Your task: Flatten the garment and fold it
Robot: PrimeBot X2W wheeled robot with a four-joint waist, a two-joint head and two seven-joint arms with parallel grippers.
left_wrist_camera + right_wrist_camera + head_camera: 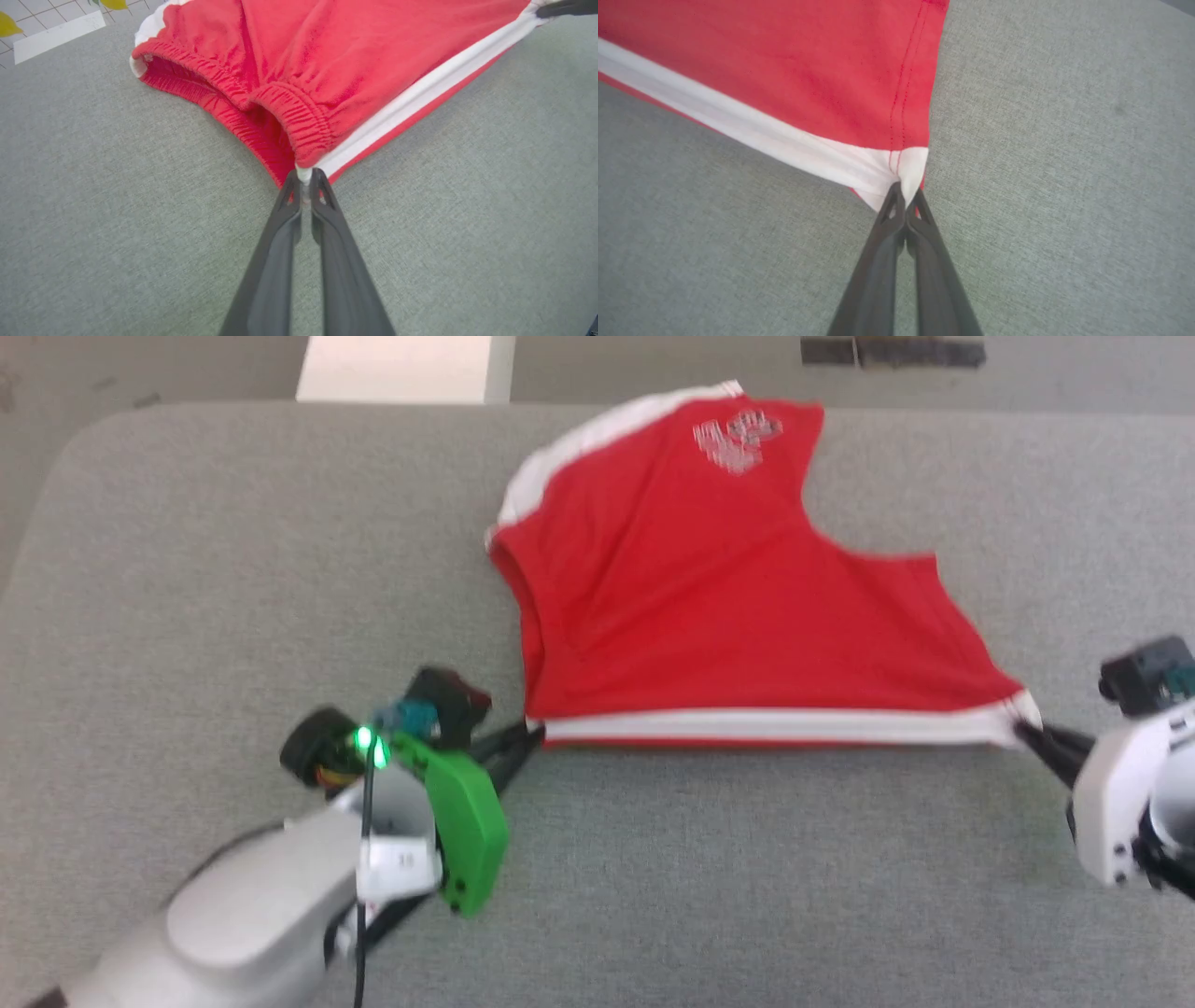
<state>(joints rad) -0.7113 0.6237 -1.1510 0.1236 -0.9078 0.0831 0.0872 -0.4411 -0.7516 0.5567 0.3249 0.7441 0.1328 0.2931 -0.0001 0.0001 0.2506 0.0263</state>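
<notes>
Head view: left gripper (534,734) pinching garment (709,597) waistband corner, right gripper (1025,730) clamping hem corner, white stripe (775,726) stretching between.

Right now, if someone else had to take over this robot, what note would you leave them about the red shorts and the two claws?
Left gripper: shut on the garment at the waistband corner, one end of the white stripe.
Right gripper: shut on the leg-hem corner, the stripe's other end.
Garment: spread on the grey table, striped edge straight between the grippers, printed leg on the far side.
Done: mostly flattened; the waistband gapes a little.
Left: the fold.
</notes>
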